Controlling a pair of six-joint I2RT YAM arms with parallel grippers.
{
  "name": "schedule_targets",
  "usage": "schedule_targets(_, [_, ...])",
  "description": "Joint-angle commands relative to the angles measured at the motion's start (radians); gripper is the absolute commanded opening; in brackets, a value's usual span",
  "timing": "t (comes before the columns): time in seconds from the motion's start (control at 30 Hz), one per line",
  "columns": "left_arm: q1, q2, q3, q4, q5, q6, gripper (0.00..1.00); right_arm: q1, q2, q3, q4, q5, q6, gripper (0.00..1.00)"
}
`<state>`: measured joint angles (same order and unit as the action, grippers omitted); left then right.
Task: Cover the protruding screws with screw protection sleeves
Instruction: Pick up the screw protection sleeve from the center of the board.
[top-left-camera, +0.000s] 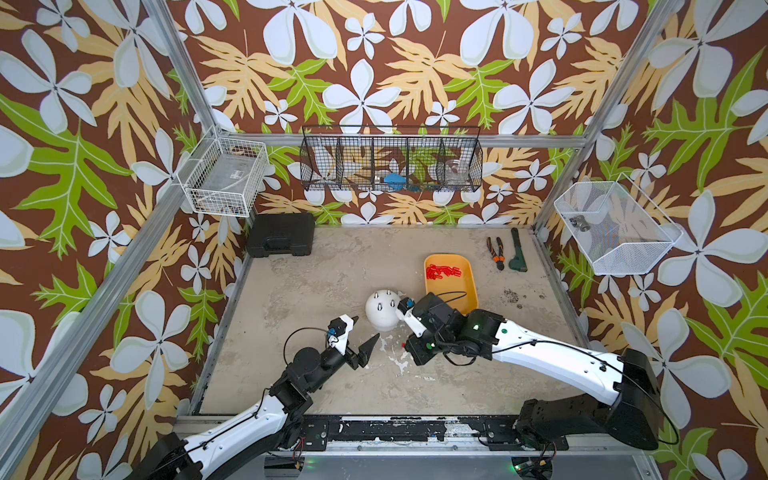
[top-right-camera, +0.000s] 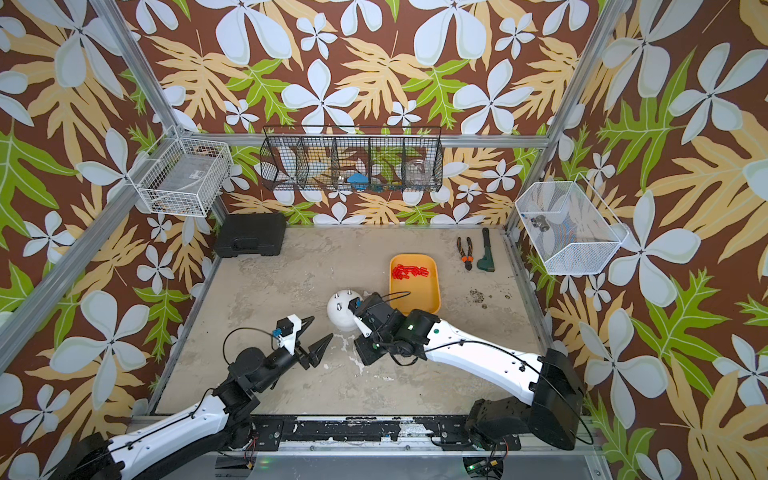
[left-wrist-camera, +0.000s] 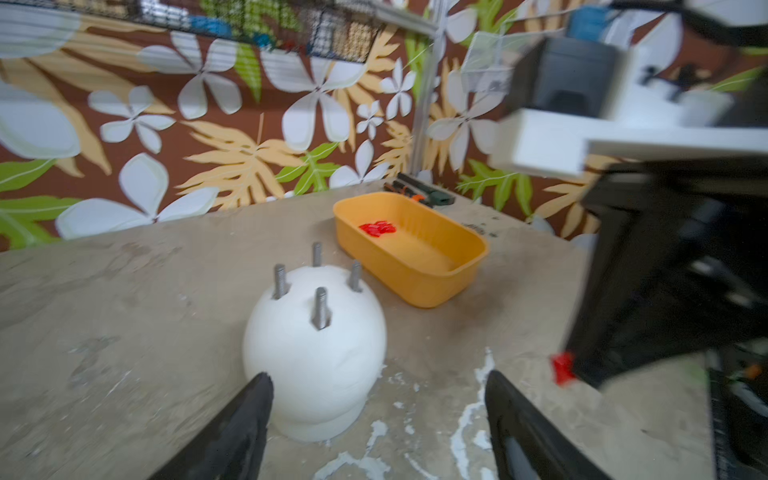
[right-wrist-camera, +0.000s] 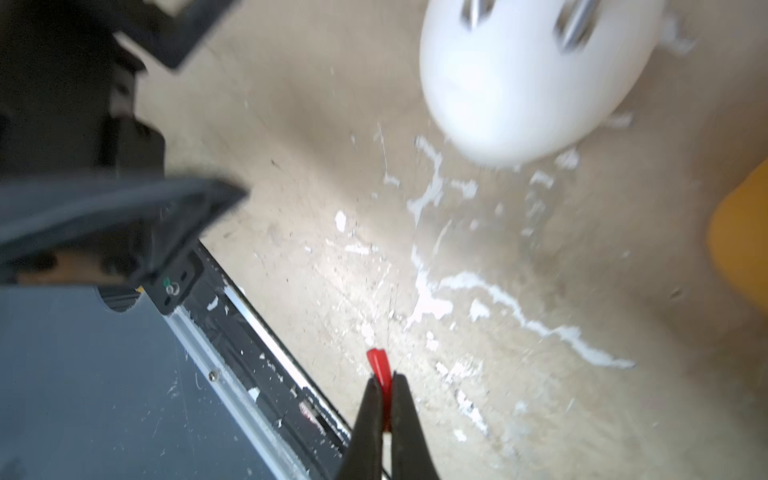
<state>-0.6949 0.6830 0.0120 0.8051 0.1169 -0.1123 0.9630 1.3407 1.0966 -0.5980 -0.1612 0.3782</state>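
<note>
Brown wallpaper of white flowers and green leaves (top-left-camera: 374, 62) on every side of a worn, paint-flecked beige tabletop (top-left-camera: 316, 270). At centre frame in both top views: a white rounded dome (top-left-camera: 380, 322) studded with four thin grey metal protruding screws (top-left-camera: 379, 308), every one bare in the left wrist view. Immediately right of the dome, a rectangular yellow plastic tray (top-left-camera: 455, 291), its upper end heaped with tiny bright red plastic screw protection sleeves (top-left-camera: 442, 272). Low in the right wrist view, the right gripper (right-wrist-camera: 384, 376), clamped tight on a single red sleeve (right-wrist-camera: 377, 361), about half of the cap poking past the black tips; in a top view, the single red sleeve (top-left-camera: 403, 344) a mere speck below and right of the dome, near it but apart. Lower left of the dome, the left gripper (top-left-camera: 367, 327), spread wide and empty, its black fingers (left-wrist-camera: 245, 419) framing the dome's base along the bottom edge of the left wrist view. Lying idle at the table's upper right: orange-handled pliers (top-left-camera: 494, 251) beside a dark green tool (top-left-camera: 517, 259). Looks barely begun: no screw covered, one sleeve picked out and in hand, all four fittings left to do. Likely to call next for passing that sleeve from the right gripper to the left gripper, beside the dome.
</note>
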Motion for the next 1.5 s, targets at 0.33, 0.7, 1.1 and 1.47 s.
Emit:
schedule_targets(0.33, [-0.003, -0.177, 0.06, 0.08, 0.485, -0.197, 0.65, -0.007, -0.261, -0.054, 0.132, -0.265, -0.473, 0.0])
schedule_targets(0.7, [-0.058, 0.055, 0.192, 0.021, 0.557, -0.125, 0.62, -0.007, -0.263, -0.049, 0.094, -0.329, -0.562, 0.0])
schedule_targets(1.1, [-0.094, 0.114, 0.245, -0.062, 0.525, -0.049, 0.43, -0.007, -0.236, -0.065, 0.13, -0.347, -0.562, 0.01])
schedule_targets(1.47, [-0.095, 0.085, 0.245, -0.074, 0.502, -0.044, 0.14, -0.006, -0.238, -0.078, 0.122, -0.327, -0.571, 0.01])
